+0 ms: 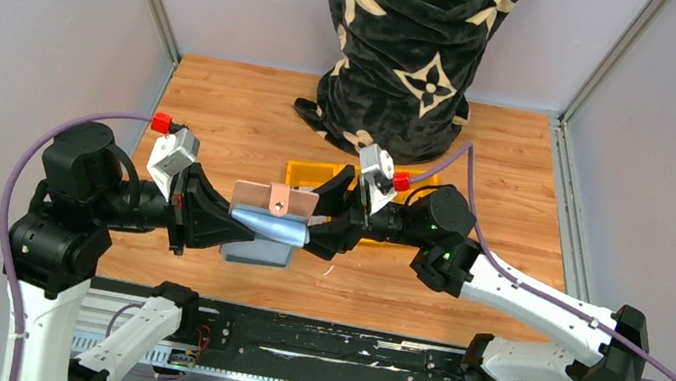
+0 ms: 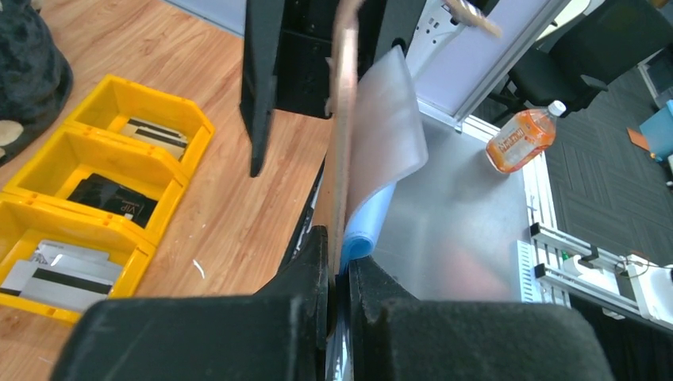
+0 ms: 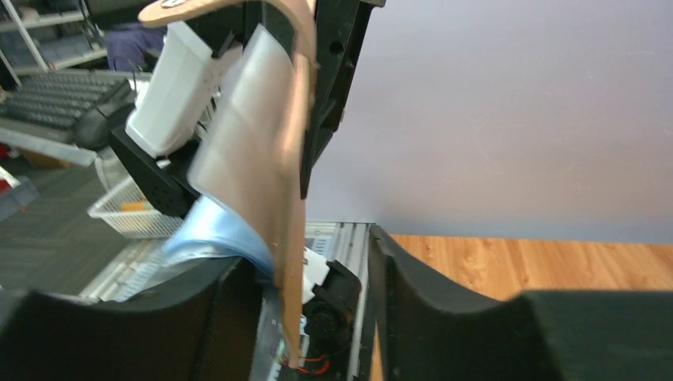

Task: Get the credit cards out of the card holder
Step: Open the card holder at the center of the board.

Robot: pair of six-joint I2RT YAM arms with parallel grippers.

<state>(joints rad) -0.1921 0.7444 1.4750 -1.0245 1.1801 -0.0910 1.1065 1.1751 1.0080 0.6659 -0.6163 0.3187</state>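
While left end effector (image 2: pixel 337 255) clamps taupe card holder (image 1: pixel 274 199), right end effector (image 3: pixel 317 262) released.

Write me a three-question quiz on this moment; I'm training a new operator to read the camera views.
1. True or false: the card holder lies flat on the table.
2. Multiple choice: how many compartments does the yellow tray have? A two, B three, C four.
3. Fill in: the ___ gripper's jaws stand wide apart.

Key
1. False: the left gripper is shut on it and holds it edge-up off the wood.
2. B, and each compartment has cards in it.
3. Right: the right gripper is open, with the holder's edge close to one finger.
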